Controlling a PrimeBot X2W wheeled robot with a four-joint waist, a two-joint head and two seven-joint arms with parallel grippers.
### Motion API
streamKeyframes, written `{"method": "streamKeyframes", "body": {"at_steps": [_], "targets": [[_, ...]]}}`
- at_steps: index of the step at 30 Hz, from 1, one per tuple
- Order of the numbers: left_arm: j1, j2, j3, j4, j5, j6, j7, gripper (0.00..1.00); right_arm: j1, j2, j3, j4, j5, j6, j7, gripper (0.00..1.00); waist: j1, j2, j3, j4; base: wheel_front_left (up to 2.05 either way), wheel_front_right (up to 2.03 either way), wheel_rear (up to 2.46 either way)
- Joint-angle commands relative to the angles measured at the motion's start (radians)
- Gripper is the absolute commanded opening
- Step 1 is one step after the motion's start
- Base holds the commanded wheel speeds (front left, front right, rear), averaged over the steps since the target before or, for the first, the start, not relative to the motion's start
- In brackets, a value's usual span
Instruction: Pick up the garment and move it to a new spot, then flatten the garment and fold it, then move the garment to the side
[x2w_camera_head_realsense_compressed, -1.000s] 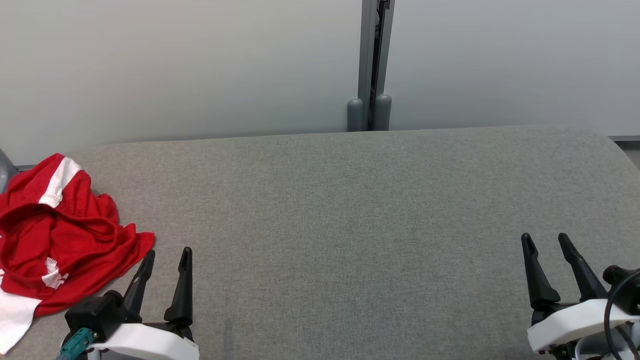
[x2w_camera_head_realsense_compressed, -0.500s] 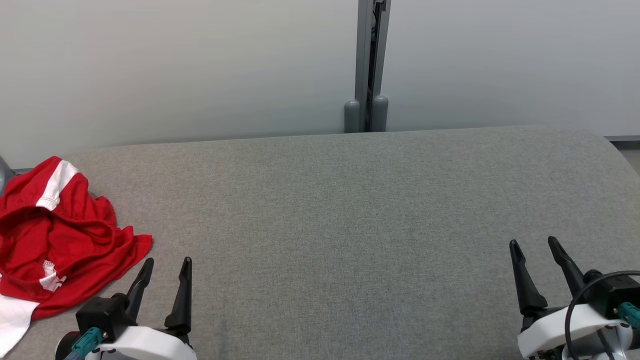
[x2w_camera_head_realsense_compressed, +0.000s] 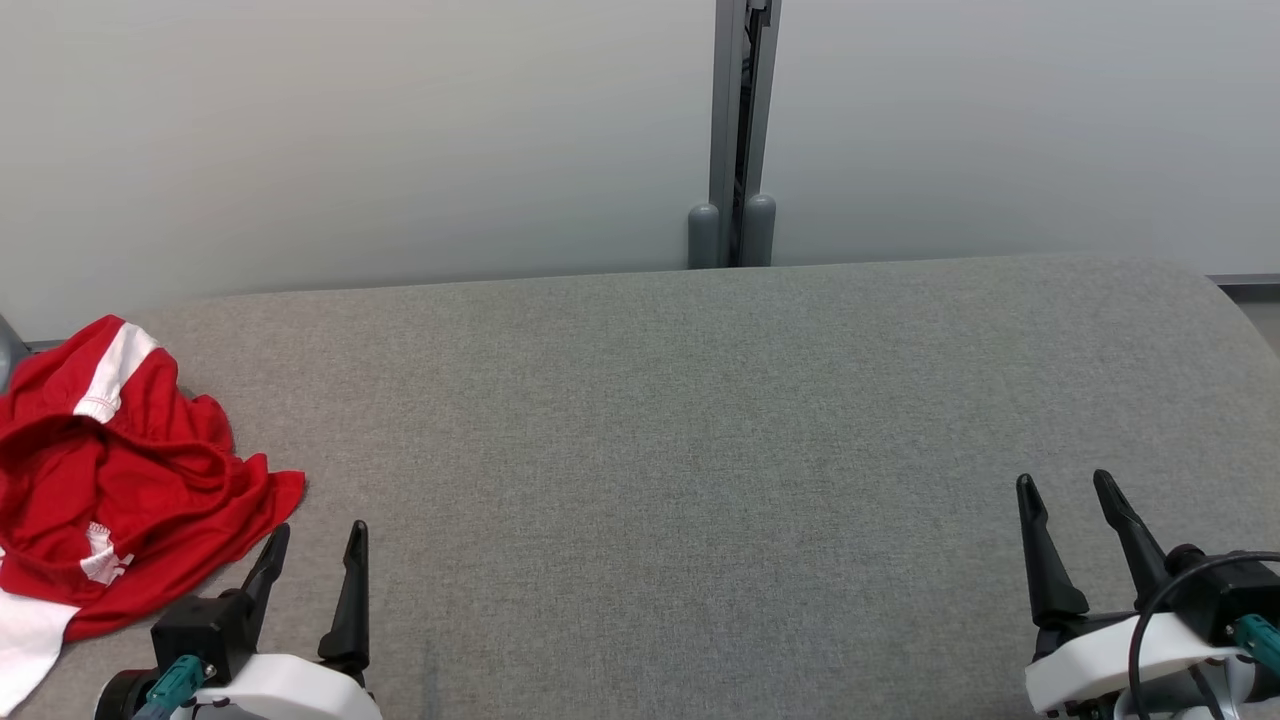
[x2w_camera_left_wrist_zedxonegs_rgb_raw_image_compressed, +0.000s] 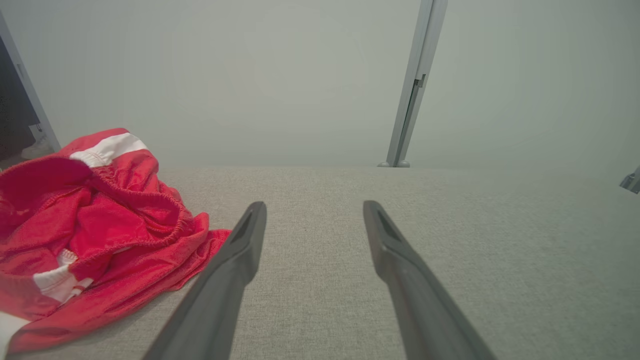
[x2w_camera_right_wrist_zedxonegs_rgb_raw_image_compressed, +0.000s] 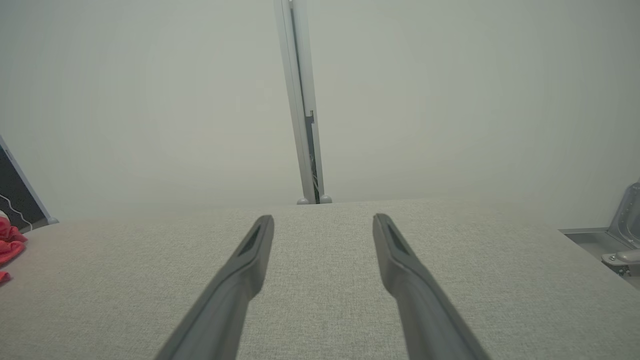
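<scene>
The garment (x2w_camera_head_realsense_compressed: 110, 480) lies crumpled at the far left of the grey padded table (x2w_camera_head_realsense_compressed: 700, 420), red with a white sleeve band and a white patch at the near edge. In the left wrist view the garment (x2w_camera_left_wrist_zedxonegs_rgb_raw_image_compressed: 95, 225) bunches just left of the fingers. My left gripper (x2w_camera_head_realsense_compressed: 315, 540) (x2w_camera_left_wrist_zedxonegs_rgb_raw_image_compressed: 312, 210) stands open and empty, a little to the right of the cloth's near corner. At the lower right my right gripper (x2w_camera_head_realsense_compressed: 1065, 490) (x2w_camera_right_wrist_zedxonegs_rgb_raw_image_compressed: 322, 222) is open too, holding nothing, far from the cloth. A red scrap of the garment (x2w_camera_right_wrist_zedxonegs_rgb_raw_image_compressed: 7, 240) shows at that view's left edge.
A pale wall with a grey vertical post (x2w_camera_head_realsense_compressed: 735, 130) rises behind the table's far edge. The table top curves off at the right end (x2w_camera_head_realsense_compressed: 1240, 310). A metal fitting (x2w_camera_right_wrist_zedxonegs_rgb_raw_image_compressed: 622, 235) sits past the table's right side.
My left gripper has barely moved. The right gripper has shifted slightly left. The head view has moved a little.
</scene>
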Motion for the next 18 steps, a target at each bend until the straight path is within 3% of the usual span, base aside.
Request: {"method": "streamKeyframes", "body": {"at_steps": [1, 18], "targets": [[-0.020, 0.008, 0.009, 0.001, 0.024, 0.010, -0.005, 1.00, -0.007, -0.005, 0.007, 0.002, -0.008, 0.004, -0.016, 1.00, 0.0000, -0.0001, -0.001, 0.000, 0.00, 0.00, 0.00], [-0.025, 0.014, 0.027, 0.021, 0.084, 0.033, -0.012, 1.00, -0.017, -0.015, 0.042, 0.036, -0.007, 0.004, -0.055, 1.00, 0.0000, -0.0001, -0.008, -0.002, 0.00, 0.00, 0.00]]}}
